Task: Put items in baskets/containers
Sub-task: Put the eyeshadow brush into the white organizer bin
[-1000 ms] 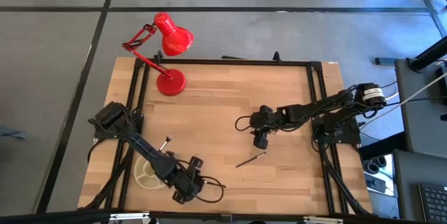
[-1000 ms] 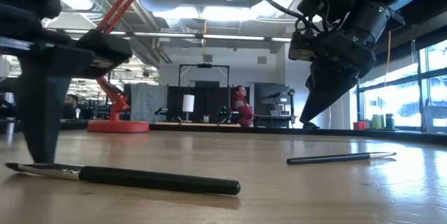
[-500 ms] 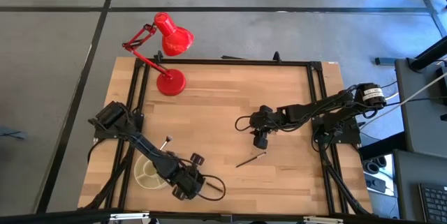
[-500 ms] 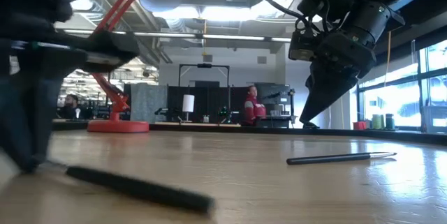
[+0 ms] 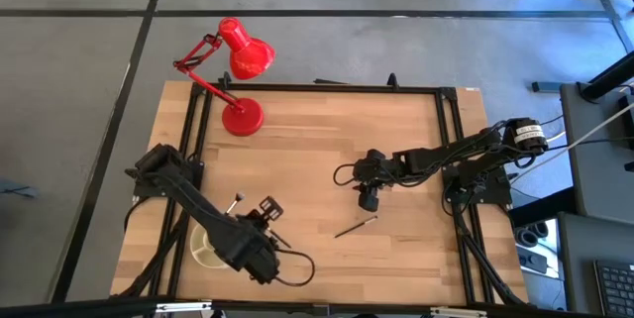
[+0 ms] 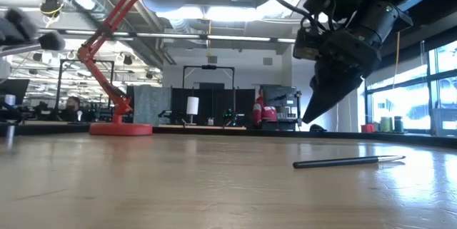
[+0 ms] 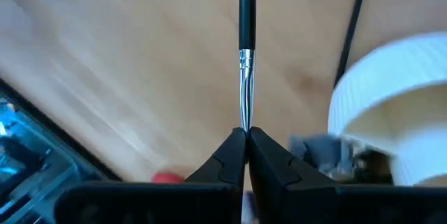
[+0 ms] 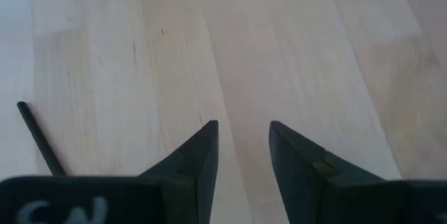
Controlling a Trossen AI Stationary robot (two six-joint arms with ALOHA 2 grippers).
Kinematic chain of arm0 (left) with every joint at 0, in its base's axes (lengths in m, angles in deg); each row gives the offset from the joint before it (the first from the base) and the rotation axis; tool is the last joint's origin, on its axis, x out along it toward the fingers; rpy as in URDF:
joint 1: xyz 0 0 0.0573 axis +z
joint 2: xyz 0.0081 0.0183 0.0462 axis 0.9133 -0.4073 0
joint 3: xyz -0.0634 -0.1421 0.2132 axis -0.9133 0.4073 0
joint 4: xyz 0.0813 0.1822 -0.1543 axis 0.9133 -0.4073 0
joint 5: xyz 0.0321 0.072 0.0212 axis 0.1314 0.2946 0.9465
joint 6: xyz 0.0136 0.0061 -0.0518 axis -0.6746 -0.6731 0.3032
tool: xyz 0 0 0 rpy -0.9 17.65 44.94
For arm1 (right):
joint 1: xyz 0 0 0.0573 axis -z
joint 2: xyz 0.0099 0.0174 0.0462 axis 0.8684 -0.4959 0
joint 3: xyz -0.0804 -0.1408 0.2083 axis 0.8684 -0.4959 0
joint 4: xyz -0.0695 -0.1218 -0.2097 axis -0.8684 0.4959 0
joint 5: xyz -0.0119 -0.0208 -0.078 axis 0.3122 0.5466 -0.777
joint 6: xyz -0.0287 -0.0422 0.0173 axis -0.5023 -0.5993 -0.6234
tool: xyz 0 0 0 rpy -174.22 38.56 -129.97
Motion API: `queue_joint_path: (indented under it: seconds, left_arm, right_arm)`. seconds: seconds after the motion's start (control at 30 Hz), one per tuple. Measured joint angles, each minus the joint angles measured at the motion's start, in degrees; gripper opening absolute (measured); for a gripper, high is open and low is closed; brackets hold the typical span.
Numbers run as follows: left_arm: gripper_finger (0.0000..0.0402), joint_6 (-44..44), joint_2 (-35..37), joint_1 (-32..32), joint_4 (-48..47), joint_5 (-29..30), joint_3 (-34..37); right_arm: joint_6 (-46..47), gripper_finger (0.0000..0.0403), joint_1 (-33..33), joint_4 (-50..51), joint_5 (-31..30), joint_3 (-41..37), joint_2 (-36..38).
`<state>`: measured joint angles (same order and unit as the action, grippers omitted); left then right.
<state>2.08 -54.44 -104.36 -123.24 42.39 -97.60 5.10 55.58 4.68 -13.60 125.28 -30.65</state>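
Left fingers [image 7: 246, 144] pinched on a brush [image 7: 245, 49] by its ferrule end, lifted beside the dish [image 5: 209, 246]. Right fingers [image 8: 243, 147] parted, empty, above the table [image 5: 317, 140]. Still to go: one brush [image 5: 356, 226] near the right gripper, another [image 5: 234, 202] by the dish.

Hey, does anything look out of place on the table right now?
One makeup brush lies loose on the bare wood near the right gripper, far from the white dish. Another brush lies just beside the dish. The left gripper holds a third brush.
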Motion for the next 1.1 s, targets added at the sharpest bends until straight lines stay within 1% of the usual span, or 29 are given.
queue_joint_path:
  seconds: [0.07, 0.23, 0.3, 0.47, 0.57, 0.63, 0.7, 0.73, 0.77, 0.87, 0.93, 1.03, 1.1]
  left_arm:
    - [0.0012, -0.60, 1.48, 0.33, 1.44, -1.21, -0.59]
    - [0.0010, 0.62, 3.73, 1.46, 0.54, -8.58, -1.55]
    - [0.0009, 1.27, 5.03, 1.93, 0.62, -10.22, -1.58]
    - [0.0010, 3.38, 7.28, 2.92, 0.65, -12.29, -1.62]
    - [0.0011, 3.35, 8.77, 4.09, 0.54, -13.35, -1.62]
    - [0.0010, 1.36, 9.21, 5.27, 0.55, -12.72, -1.62]
    - [0.0009, -2.53, 9.41, 6.41, 0.60, -9.47, -1.62]
    - [0.0009, -4.97, 9.47, 6.98, 0.58, -6.51, -1.62]
    - [0.0009, -7.46, 9.49, 7.54, 0.59, -2.78, -1.62]
    - [0.0011, -15.92, 8.84, 8.81, 0.59, 11.48, -1.62]
    - [0.0012, -23.34, 8.20, 9.53, 0.59, 18.42, -1.62]
    - [0.0012, -33.98, 7.41, 10.21, 0.56, 24.10, -1.60]
    - [0.0011, -39.43, 6.75, 10.75, 0.57, 25.88, -1.61]
  right_arm:
    - [0.00, 0.0128, 0.00, -0.34, 0.01, 0.00, 0.00]
    - [-0.15, 0.0128, 0.00, -0.07, 0.05, 0.00, 0.00]
    - [-0.24, 0.0128, 0.00, -0.15, -0.07, 0.00, 0.00]
    - [-0.61, 0.0128, 0.00, -0.91, -0.89, 0.00, 0.00]
    - [-0.83, 0.0128, 0.00, -1.34, -0.89, 0.00, 0.00]
    - [-0.86, 0.0128, 0.00, -1.85, -0.89, 0.00, 0.00]
    - [-1.12, 0.0128, 0.00, -2.28, -0.89, 0.00, 0.00]
    - [-1.19, 0.0128, 0.00, -2.78, -0.89, 0.00, 0.00]
    - [-1.29, 0.0128, 0.00, -3.22, -0.89, 0.00, 0.00]
    - [-1.33, 0.0128, 0.00, -3.85, -0.89, 0.00, 0.00]
    - [-1.63, 0.0128, 0.00, -3.64, -0.89, 0.00, 0.00]
    - [-2.57, 0.0128, 0.00, -2.43, -0.89, 0.00, 0.00]
    - [-2.81, 0.0128, 0.00, -1.99, -0.91, 0.00, 0.00]
